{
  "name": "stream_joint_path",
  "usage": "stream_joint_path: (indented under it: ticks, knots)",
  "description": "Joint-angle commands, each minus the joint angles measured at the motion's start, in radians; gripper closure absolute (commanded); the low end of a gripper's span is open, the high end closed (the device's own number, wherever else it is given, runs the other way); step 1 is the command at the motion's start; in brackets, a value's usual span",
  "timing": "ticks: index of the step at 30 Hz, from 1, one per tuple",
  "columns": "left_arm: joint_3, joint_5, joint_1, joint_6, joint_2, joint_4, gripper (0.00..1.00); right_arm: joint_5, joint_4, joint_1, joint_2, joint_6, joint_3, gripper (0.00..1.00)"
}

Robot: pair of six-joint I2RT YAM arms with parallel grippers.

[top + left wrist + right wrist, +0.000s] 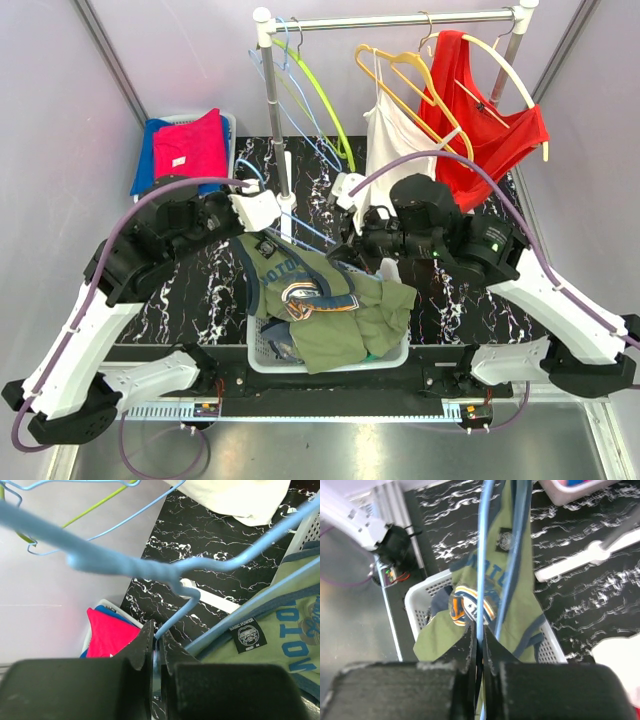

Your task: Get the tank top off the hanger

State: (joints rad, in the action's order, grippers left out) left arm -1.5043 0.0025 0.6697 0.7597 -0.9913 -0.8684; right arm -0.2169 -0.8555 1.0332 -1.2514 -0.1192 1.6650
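Pinching the blue hanger (125, 567) in both left gripper (156, 647) and right gripper (480, 640). Tank top (340, 320) at frame centre looks limp, light; I'd take its strap (248, 275).

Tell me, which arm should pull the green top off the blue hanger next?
Probably the right. The right fingers pinch the hanger close by the top, so they could slide down and tug it off. The left fingers hold the hanger's shoulder, best for steadying.

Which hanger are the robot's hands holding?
The blue wire hanger with the olive-green tank top; the left gripper and right gripper both pinch it. The other hangers hang on the metal rail.
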Motion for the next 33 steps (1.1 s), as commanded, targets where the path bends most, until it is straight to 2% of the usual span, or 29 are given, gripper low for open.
stream_joint_path:
  ticks: [1, 4, 7, 8, 9, 13, 16, 21, 24, 27, 33]
  knots:
    - [-0.045, -0.007, 0.002, -0.007, 0.022, 0.062, 1.0, 0.119, 0.072, 0.005, 0.079, 0.004, -0.002, 1.0]
    - [-0.025, 0.016, 0.002, -0.002, 0.042, 0.066, 1.0, 0.16, 0.078, 0.007, 0.136, 0.006, -0.005, 1.0]
    - [-0.011, 0.047, 0.001, -0.022, 0.069, 0.075, 0.52, 0.186, 0.055, 0.005, 0.191, 0.007, 0.002, 1.0]
    - [-0.013, 0.056, -0.001, -0.036, 0.075, 0.078, 0.18, 0.186, 0.023, 0.005, 0.201, 0.009, 0.016, 1.0]
    - [-0.019, 0.074, -0.001, -0.051, 0.085, 0.08, 0.03, 0.186, 0.006, 0.007, 0.214, 0.015, 0.022, 1.0]
    - [-0.072, 0.146, -0.018, -0.147, 0.109, 0.078, 0.01, 0.163, -0.089, 0.007, 0.237, 0.039, 0.052, 1.0]
    - [-0.083, 0.177, -0.035, -0.187, 0.14, 0.081, 0.01, 0.087, -0.138, 0.007, 0.256, 0.082, 0.079, 1.0]
    - [0.095, 0.221, -0.053, -0.244, 0.238, 0.097, 0.01, 0.019, -0.234, 0.005, 0.273, 0.153, 0.171, 1.0]
    - [0.182, 0.327, -0.064, -0.304, 0.275, 0.088, 0.01, 0.014, -0.267, 0.007, 0.288, 0.176, 0.199, 1.0]
    - [0.229, 0.43, -0.076, -0.354, 0.27, 0.062, 0.02, 0.007, -0.298, 0.007, 0.282, 0.185, 0.22, 1.0]
    - [0.283, 0.468, -0.093, -0.413, 0.249, 0.13, 0.01, -0.018, -0.327, 0.005, 0.276, 0.194, 0.242, 1.0]
